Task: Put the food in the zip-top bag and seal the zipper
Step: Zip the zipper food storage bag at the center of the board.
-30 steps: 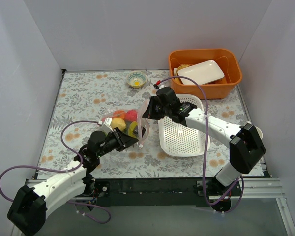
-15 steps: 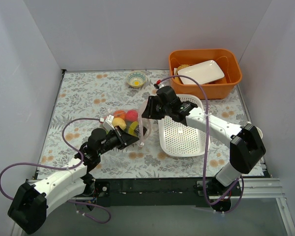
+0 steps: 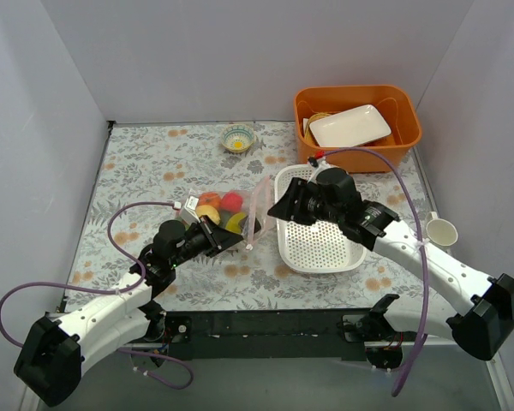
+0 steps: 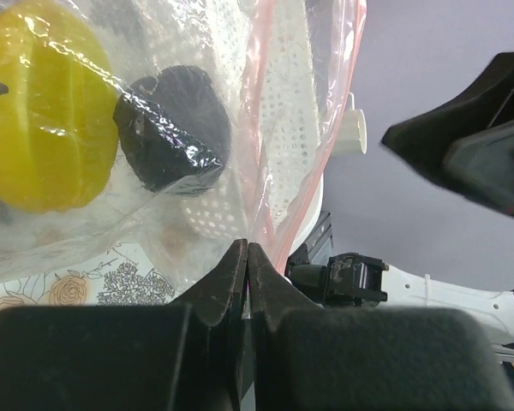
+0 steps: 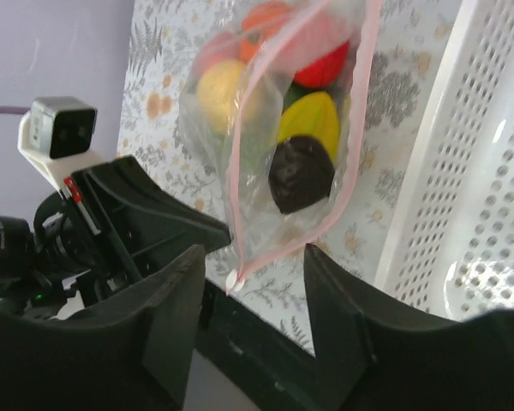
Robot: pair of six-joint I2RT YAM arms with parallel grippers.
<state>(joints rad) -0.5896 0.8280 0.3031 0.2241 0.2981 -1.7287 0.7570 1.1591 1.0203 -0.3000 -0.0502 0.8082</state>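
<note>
My left hand (image 3: 235, 242) pinches the six o'clock end of the zipper (image 3: 257, 214), which runs toward twelve on the counter (image 3: 154, 163), while my right hand (image 3: 278, 208), wide and empty, has the zip-top bag (image 3: 218, 204) at its nine o'clock.

Soft, even light is pouring down from overhead in the top view and bouncing off the pale walls (image 3: 240, 60). The white robot arms (image 3: 111, 312) are throwing only faint shadows on the floral-patterned tablecloth (image 3: 154, 163), and it's all reading sharp.

Left wrist now: white glare is streaking across the clear crinkly plastic zip-top bag (image 4: 180, 103). The left gripper (image 4: 247, 248) is looming dark, its black fingers (image 4: 111, 360) soft against the lens, with the background blurring.

Right wrist: the white perforated plastic basket (image 5: 471, 171) is blowing out at the right edge. The right gripper (image 5: 255, 257) is smearing out of focus, and the wall is taking on a purplish cast.
</note>
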